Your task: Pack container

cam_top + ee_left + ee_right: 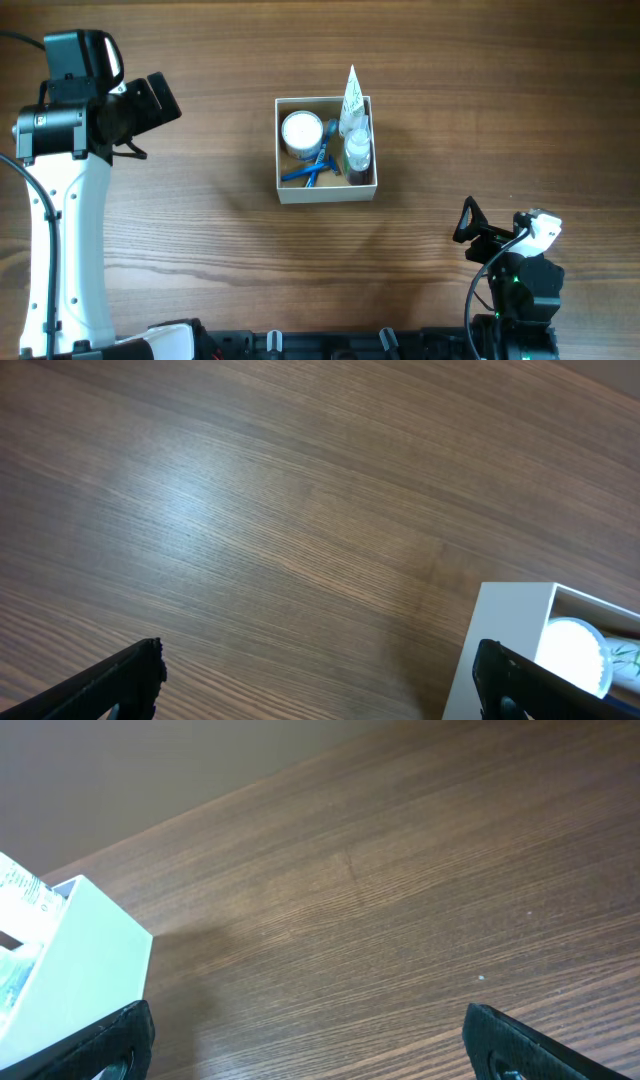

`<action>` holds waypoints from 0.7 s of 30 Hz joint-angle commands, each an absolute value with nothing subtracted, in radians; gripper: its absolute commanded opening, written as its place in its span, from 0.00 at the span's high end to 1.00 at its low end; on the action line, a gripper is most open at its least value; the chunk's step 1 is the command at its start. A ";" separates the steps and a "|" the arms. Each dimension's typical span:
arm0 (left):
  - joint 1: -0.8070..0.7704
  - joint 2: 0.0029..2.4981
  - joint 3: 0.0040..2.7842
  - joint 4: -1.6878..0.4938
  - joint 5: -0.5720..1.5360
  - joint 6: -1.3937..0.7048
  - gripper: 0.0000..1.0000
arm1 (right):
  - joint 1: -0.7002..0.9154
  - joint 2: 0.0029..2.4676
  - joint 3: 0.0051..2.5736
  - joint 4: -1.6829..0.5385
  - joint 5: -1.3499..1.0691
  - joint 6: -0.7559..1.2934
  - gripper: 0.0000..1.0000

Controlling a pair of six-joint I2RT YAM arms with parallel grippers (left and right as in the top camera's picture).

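The container (326,189) is a square white-walled cardboard box with a tan inside, standing mid-table. It holds a round white-lidded jar (301,130), a blue razor (316,166), a white tube (351,98) and a small clear bottle (358,150). My left gripper (165,100) is open and empty, far to the left of the box. In the left wrist view (315,685) the box's corner (505,630) and the jar (575,650) show at the lower right. My right gripper (470,232) is open and empty, near the front right. The right wrist view (310,1045) shows the box wall (75,970) at the left.
The wooden table (200,230) carries nothing else. The left arm's white body (60,230) stands along the left edge. The right arm's base (520,290) is at the front right.
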State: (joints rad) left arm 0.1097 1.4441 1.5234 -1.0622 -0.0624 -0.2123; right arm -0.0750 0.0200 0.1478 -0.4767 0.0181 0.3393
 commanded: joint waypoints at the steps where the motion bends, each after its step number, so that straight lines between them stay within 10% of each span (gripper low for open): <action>1: 0.114 1.427 1.524 -1.060 -0.115 -0.214 0.00 | -0.076 0.007 0.147 -0.471 -0.001 0.351 0.00; 21: 0.064 0.972 1.464 -1.153 -0.113 -0.218 0.00 | -0.076 0.007 0.147 -0.471 -0.001 0.351 0.00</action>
